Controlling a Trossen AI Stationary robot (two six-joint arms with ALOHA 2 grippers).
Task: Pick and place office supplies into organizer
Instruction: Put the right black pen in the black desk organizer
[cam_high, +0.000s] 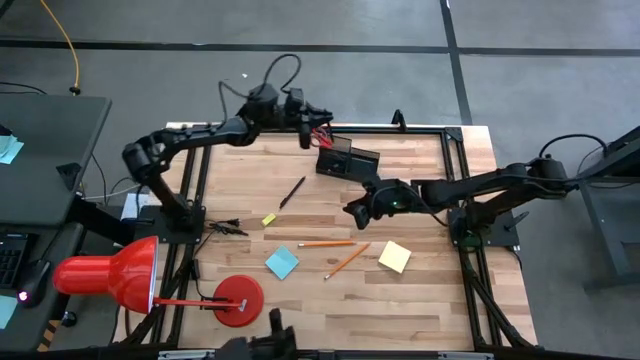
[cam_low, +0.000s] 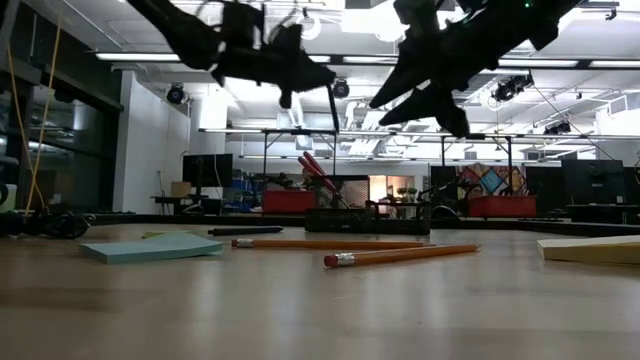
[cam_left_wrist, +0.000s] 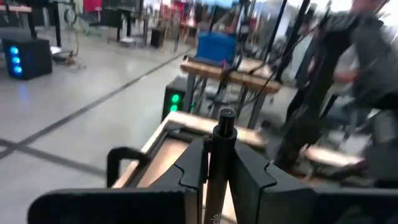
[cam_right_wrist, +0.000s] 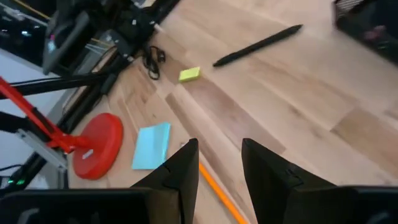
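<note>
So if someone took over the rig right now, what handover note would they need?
Left gripper: shut on a black pen, raised near the organizer.
Right gripper: open, empty, above the table by the pencils.
Done: red-handled scissors stand in the organizer.
Left: held pen, second black pen, both pencils, blue pad, yellow pad, small yellow block.

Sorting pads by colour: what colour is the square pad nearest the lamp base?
Light blue sticky-note pad, clearest in the high view.
</note>
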